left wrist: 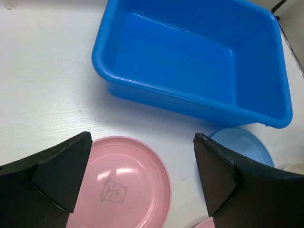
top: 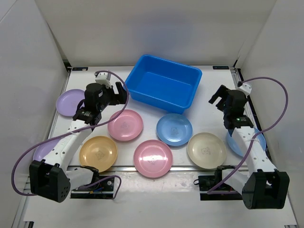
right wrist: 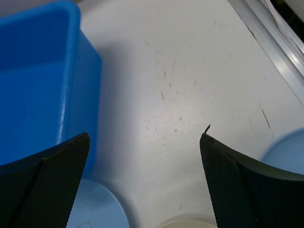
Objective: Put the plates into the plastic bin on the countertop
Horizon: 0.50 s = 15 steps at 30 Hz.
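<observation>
Left claw point(top: 120, 94) hangs spread wide, gripping nothing, and the right claw point(top: 216, 99) is spread just as wide and bare, both above the white desk point(top: 213, 83). The blue bin point(top: 160, 101) sits between the two claws, just ahead of the left one. Every plate in view lies on the desk outside it: a pink plate point(top: 125, 125) right beneath the left claw, a lilac plate point(top: 70, 102) off to its outer side, a light blue plate point(top: 174, 129) and a cream plate point(top: 206, 150) nearer the right claw.
</observation>
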Each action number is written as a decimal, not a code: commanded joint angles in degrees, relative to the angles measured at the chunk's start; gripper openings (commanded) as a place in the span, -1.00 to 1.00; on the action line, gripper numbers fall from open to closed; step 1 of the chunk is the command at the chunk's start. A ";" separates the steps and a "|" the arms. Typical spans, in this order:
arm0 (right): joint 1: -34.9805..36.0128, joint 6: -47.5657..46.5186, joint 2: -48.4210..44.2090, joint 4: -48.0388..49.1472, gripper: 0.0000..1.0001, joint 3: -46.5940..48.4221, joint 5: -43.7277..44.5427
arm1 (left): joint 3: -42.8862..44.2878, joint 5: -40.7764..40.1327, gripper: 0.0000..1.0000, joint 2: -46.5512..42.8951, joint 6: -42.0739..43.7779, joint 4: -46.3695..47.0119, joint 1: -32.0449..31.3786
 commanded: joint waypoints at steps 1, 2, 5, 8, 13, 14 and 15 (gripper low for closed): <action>-0.05 6.06 1.01 -9.09 0.98 4.06 3.47 | 0.16 0.23 0.98 -2.82 -0.91 -1.87 -1.32; -0.06 6.25 3.45 -11.22 0.98 5.20 5.23 | 0.16 0.75 0.98 -3.17 -0.74 -1.70 -1.59; 1.34 7.12 7.50 -20.01 0.98 10.92 14.36 | -0.19 0.06 0.98 -4.14 -0.73 -2.22 -2.12; 2.40 12.04 11.37 -26.52 0.98 13.82 27.37 | -1.59 0.76 0.98 -4.93 -1.35 -2.22 -2.38; 2.31 19.46 17.79 -37.08 0.95 17.95 35.31 | -2.12 0.41 0.98 -5.81 -2.05 -3.28 -2.56; 2.23 14.91 18.06 -32.21 0.94 17.26 30.26 | -2.12 0.41 0.98 -5.64 -2.23 -3.28 -2.73; 2.05 9.03 18.59 -30.07 0.98 16.38 27.25 | -1.86 0.93 0.98 -5.29 -2.32 -3.28 -2.82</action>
